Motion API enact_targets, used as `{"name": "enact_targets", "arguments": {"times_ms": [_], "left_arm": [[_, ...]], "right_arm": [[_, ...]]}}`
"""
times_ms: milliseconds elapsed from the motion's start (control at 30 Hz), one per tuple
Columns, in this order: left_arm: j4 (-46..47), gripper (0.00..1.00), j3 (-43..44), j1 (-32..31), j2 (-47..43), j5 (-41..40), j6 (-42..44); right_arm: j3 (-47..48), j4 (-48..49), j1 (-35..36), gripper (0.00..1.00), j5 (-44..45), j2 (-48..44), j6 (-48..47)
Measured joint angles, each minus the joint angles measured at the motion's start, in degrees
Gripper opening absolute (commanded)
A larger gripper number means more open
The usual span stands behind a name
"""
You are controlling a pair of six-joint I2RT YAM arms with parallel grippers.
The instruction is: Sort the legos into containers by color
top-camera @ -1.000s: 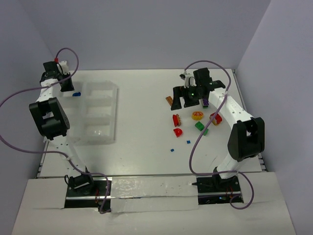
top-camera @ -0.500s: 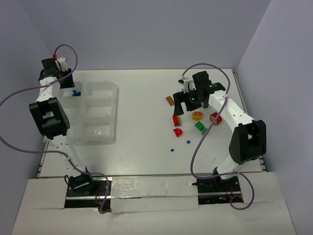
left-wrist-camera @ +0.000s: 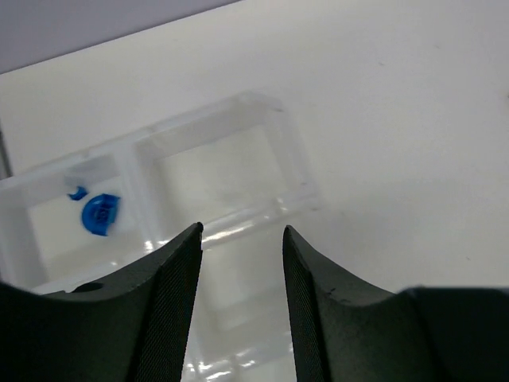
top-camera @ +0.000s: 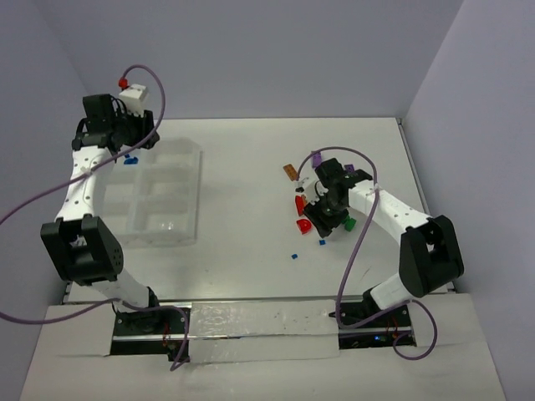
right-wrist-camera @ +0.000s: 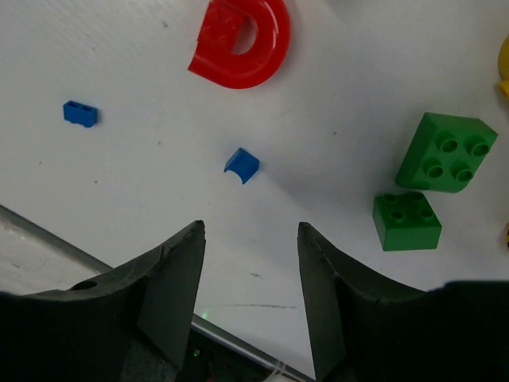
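Tray (top-camera: 201, 171) sitting on left side, left gripper (left-wrist-camera: 242, 231) hanging over it, jaws parted, holding nothing. Legos (top-camera: 304, 224) lying loose on right side. Right gripper (right-wrist-camera: 250, 227), nearer arm, hovering over them, jaws apart, empty. Red arch (right-wrist-camera: 241, 40) lying farther ahead; tiny blue curved piece (right-wrist-camera: 242, 165) lying just ahead, lining up with gap between fingers.

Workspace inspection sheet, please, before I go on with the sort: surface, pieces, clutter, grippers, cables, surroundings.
Surface: white table, faint scuffs.
Job's things: clear tray at left, two blue pieces in one compartment; red D-piece, green bricks, orange piece, small blue bits loose at right.
Clutter: nothing seen.
Grippers: left gripper open, empty, over the tray; right gripper open, empty, over the small blue bits.
Cables: purple cables loop off both arms.
Surroundings: plain walls; nothing else seen.
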Motion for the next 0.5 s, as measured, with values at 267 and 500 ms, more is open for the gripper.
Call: {"name": "enact_targets", "arguments": {"times_ms": [267,500], "left_arm": [[0.3,0.52,-8.9,-4.0,-5.9,0.3,0.1],[1.0,0.53,-9.6,-4.2,-6.4,-0.9,-0.3]], "right_arm": [[0.5,-0.3,0.7,0.64,3.6,5.0,8.7],[1.0,-0.9,1.8,0.55,2.1,8.4,16.6]]}}
